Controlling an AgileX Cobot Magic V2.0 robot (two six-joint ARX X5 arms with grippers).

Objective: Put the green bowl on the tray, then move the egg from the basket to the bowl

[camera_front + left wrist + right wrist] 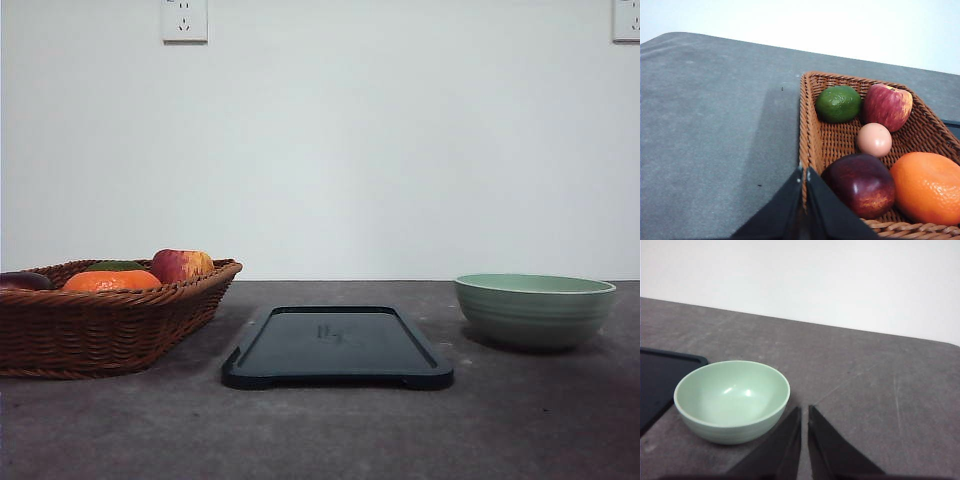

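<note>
- Red-yellow apple (887, 106), upper right of the left wrist frame.
- Green lime (838, 103), just left of it.
- Dark plum (862, 184), lower centre.
- Orange (928, 187), lower right.
- Wall sockets (184, 19), top edge, front frame.

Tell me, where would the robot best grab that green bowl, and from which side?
Probably by the rim of the green bowl, one finger inside, one outside, coming from above with the right gripper beside it. It stands upright, empty, and looks too wide to span.

A faint embossed mark on the tray (335, 345) is too small to read
</note>
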